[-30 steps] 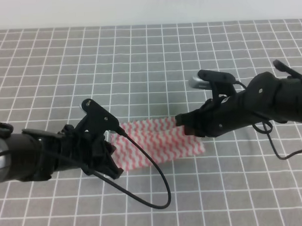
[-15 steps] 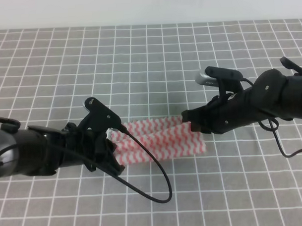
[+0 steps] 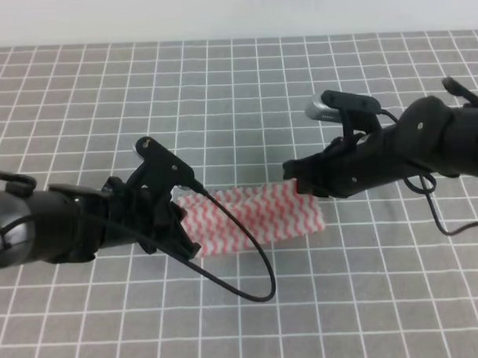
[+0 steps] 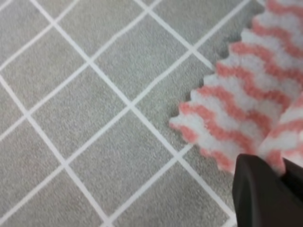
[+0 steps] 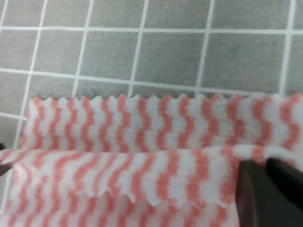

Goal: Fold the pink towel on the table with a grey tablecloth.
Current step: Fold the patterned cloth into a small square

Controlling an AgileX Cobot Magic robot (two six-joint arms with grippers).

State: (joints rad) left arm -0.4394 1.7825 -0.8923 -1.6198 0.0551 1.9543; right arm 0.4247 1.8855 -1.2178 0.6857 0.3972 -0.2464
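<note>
The pink towel (image 3: pixel 260 216) lies as a narrow doubled strip on the table with a grey tablecloth (image 3: pixel 244 92), between my two arms. My left gripper (image 3: pixel 179 205) is shut on the strip's left end. In the left wrist view a dark fingertip (image 4: pixel 260 191) pinches the pink towel (image 4: pixel 236 113), whose serrated corner rests on the cloth. My right gripper (image 3: pixel 296 185) is shut on the right end. In the right wrist view its fingers (image 5: pixel 258 191) hold a raised layer of the pink towel (image 5: pixel 132 156) above the lower layer.
A black cable (image 3: pixel 250 265) loops from the left arm across the towel's front and over the grid toward the near edge. A second cable (image 3: pixel 441 219) trails behind the right arm. Bare grey grid surrounds the towel on every side.
Both grippers have moved toward the far side of the table, carrying the towel's near edge over its far part. The strip now looks narrower.
</note>
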